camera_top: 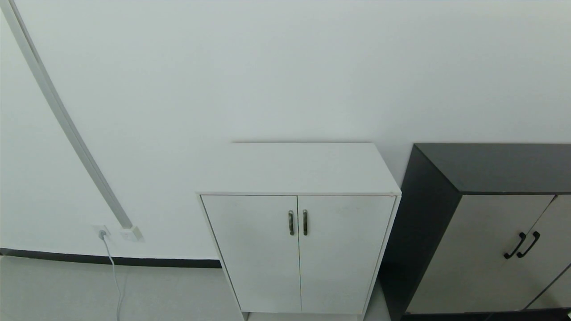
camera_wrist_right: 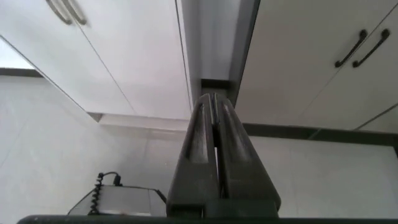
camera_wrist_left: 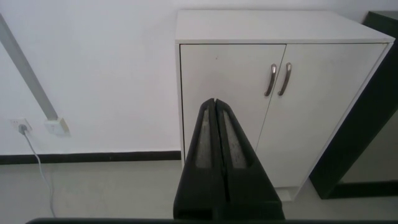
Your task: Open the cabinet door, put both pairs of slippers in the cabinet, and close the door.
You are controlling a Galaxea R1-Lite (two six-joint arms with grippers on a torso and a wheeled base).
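While the doors are shut, a wrong grab is my main worry.

At far left a cable (camera_top: pixel 113 272) hangs from the wall socket (camera_top: pixel 103 232) to the floor, and I judge a wide swing that way could snag it. My left gripper (camera_wrist_left: pixel 215 102) is clenched on nothing, so it would only bump a door unless I release it first. The white cabinet (camera_top: pixel 298 254) stands in the middle against the far wall, and its two handles (camera_top: pixel 298 222) sit just beside each other, so I could hook both at once. My right gripper (camera_wrist_right: pixel 212 98) is likewise clenched and empty, low near the gap between the cabinets. On the right, the dark cabinet (camera_top: pixel 482 249) has a similar pair of handles, so I might open the wrong door.
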